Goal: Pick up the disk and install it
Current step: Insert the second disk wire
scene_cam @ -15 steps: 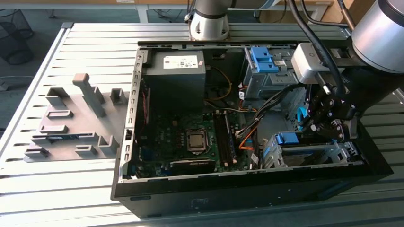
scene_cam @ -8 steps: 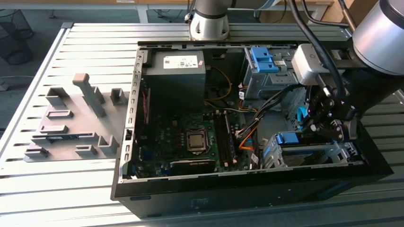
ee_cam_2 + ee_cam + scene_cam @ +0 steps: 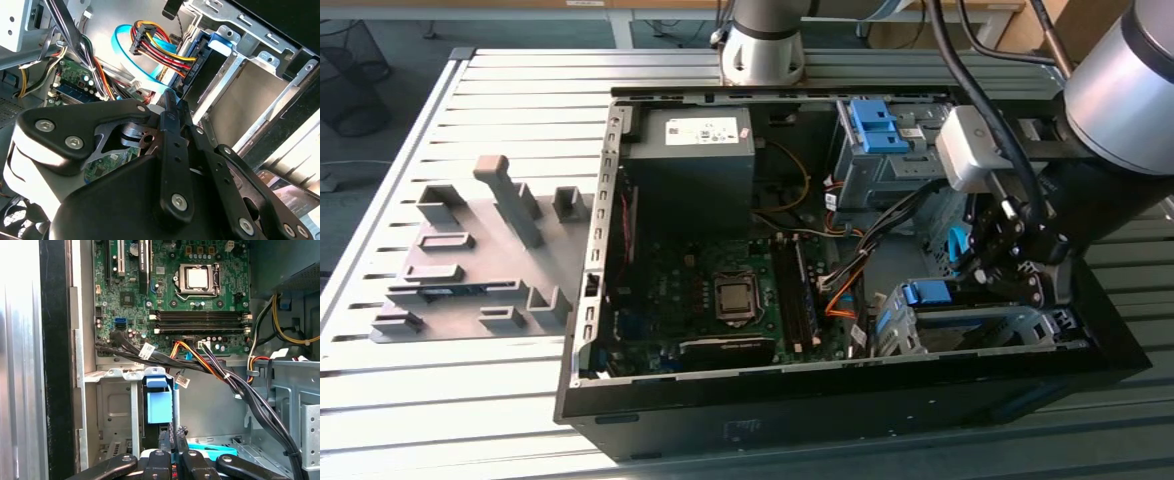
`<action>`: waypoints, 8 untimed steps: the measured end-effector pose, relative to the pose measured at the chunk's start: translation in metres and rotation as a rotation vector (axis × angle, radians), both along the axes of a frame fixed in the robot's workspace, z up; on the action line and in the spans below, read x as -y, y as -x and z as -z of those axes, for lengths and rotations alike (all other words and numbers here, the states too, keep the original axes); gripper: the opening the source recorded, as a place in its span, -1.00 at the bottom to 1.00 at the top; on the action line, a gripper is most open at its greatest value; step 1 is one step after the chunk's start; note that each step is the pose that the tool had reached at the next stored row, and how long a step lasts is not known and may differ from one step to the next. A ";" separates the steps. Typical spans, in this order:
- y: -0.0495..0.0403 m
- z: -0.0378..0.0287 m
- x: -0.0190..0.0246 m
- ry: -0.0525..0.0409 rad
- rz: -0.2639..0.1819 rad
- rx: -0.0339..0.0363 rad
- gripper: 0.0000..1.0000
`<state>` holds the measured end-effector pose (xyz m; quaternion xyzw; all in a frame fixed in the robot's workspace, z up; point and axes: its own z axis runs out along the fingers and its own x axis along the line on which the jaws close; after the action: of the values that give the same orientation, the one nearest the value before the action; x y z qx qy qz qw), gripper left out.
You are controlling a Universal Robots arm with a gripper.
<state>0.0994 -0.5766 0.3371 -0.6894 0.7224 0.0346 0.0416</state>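
The disk shows by its bright blue carrier [image 3: 931,293], standing in the silver drive cage [image 3: 987,328] at the front right corner of the open computer case. In the first wrist view the blue carrier end [image 3: 160,407] sits in the cage slot, just ahead of my fingertips. My gripper [image 3: 977,278] hangs inside the case right beside that carrier. Both wrist views show the black fingers [image 3: 167,440] nearly closed, most likely with something thin between them, at my gripper [image 3: 171,100] [image 3: 173,432]. Whether the tips touch the carrier I cannot tell.
Bundled cables [image 3: 210,365] cross above the cage, and a red-yellow connector [image 3: 145,42] hangs near it. The motherboard [image 3: 720,290] fills the case floor, a dark power supply box [image 3: 694,150] sits at the back, and another blue carrier [image 3: 874,125] is in the upper cage. A grey fixture plate [image 3: 467,260] lies on the table.
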 end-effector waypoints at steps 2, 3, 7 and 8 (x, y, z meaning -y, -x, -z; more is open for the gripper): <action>-0.0002 0.0005 0.0000 -0.0018 0.000 0.0000 -0.68; -0.0008 0.0007 0.0000 -0.0021 0.000 -0.0001 -0.68; -0.0027 0.0018 0.0001 -0.0020 -0.003 0.0000 -0.68; -0.0027 0.0022 0.0001 -0.0021 -0.004 0.0001 -0.68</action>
<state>0.1021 -0.5767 0.3349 -0.6908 0.7210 0.0354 0.0423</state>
